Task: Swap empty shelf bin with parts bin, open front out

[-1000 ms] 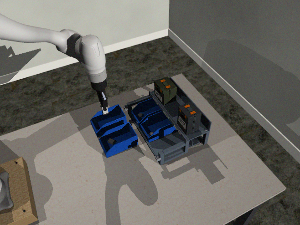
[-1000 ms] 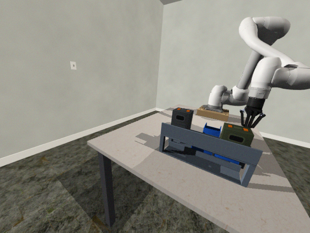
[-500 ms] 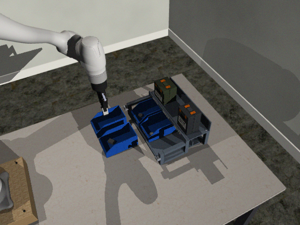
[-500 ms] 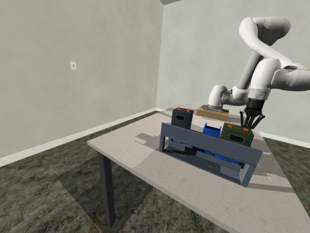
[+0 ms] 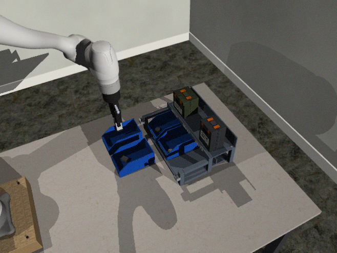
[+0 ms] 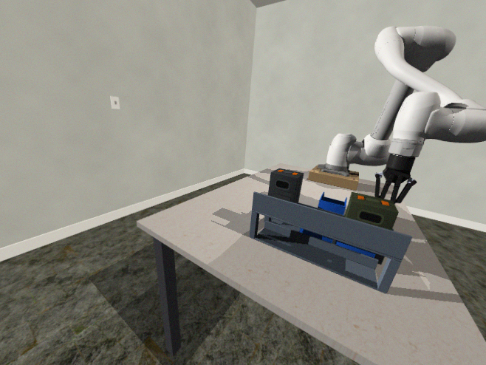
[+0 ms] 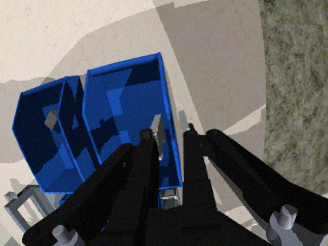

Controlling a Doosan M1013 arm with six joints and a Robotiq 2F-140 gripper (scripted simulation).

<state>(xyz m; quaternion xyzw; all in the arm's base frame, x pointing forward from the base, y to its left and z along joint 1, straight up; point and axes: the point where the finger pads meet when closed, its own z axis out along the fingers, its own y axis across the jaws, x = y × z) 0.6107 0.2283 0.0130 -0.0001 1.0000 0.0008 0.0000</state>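
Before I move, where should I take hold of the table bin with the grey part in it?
Probably by its outer side wall, near the taller back, from above, one finger inside: that thin wall stands free, while the empty bin crowds the other side.

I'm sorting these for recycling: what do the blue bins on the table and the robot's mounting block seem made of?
Blue bins: probably plastic, evenly coloured with thin moulded-looking walls. Mounting block: apparently wood, matte, with brown grain.
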